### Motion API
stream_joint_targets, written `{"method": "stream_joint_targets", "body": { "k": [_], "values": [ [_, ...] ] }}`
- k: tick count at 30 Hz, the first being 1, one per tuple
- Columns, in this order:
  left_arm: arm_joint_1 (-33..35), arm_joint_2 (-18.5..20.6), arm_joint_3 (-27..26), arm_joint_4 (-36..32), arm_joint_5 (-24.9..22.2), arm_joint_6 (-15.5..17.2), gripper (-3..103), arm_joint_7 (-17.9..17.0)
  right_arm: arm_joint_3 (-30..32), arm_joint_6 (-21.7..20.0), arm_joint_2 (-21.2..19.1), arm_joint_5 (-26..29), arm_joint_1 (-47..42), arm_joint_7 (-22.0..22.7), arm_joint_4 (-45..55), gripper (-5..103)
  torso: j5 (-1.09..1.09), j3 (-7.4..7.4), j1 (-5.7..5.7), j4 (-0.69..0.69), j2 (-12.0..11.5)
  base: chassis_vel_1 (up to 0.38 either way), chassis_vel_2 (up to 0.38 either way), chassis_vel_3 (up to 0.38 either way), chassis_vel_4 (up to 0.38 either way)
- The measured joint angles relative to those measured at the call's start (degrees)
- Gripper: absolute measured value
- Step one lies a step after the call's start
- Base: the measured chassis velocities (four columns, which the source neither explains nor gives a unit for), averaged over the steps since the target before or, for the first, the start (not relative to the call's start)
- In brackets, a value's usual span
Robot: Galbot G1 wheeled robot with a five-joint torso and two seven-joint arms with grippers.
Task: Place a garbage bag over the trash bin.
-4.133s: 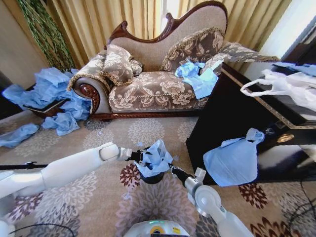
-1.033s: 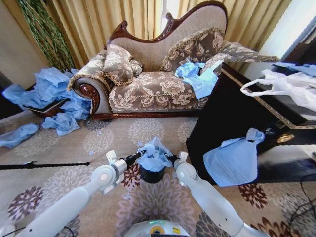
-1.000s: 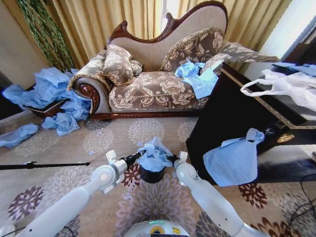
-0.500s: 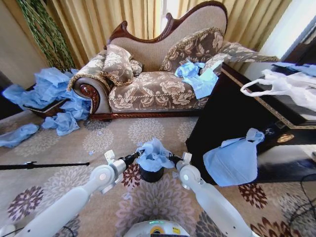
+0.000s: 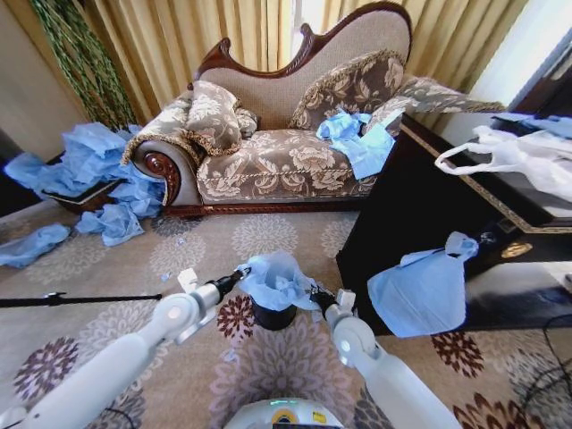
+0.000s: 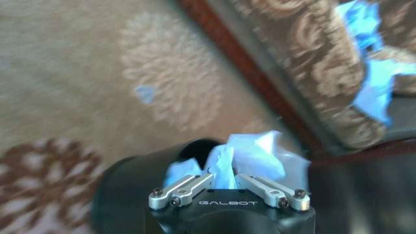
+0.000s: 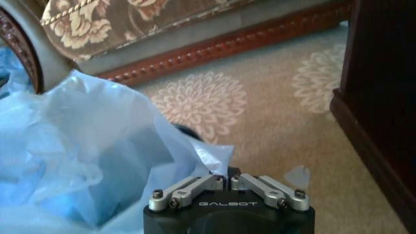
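Both arms moved apart a bit; left claw (image 5: 239, 272) and right claw (image 5: 314, 293) are clenched on garbage bag (image 5: 277, 279), stretching it above trash bin (image 5: 273, 316).

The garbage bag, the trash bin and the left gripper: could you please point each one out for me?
garbage bag (image 5: 275, 279), head view, on its crumpled top above the bin.
trash bin (image 5: 271, 315), head view, on its black side wall.
left gripper (image 5: 241, 272), head view, at its fingertips on the bag's edge.

Ornate floral sofa (image 5: 286, 152), blue bags (image 5: 89, 170) heaped beside it, dark cabinet (image 5: 420, 214), white handled bag (image 5: 518, 156) on top
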Motion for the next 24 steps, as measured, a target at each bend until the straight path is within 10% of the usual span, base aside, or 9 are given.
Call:
{"method": "stream_joint_targets", "body": {
  "k": [13,24],
  "values": [
    [10.0,-1.8,-4.8,1.0,7.9,0.6,0,1.7,-2.1,-0.2,1.8,-4.6,-3.1,-1.1,-6.7,0,0.01,0.0,0.0,-0.03,0.0,0.0,0.0,0.0,0.0],
    [0.3,-7.1,2.9,13.2,13.1,-3.4,0,7.9,-2.4,2.5,5.6,-9.8,2.8,-2.3,-18.1,0,0.0,0.01,0.02,-0.04,0.0,0.0,0.0,0.0,0.0]
  ]
}}
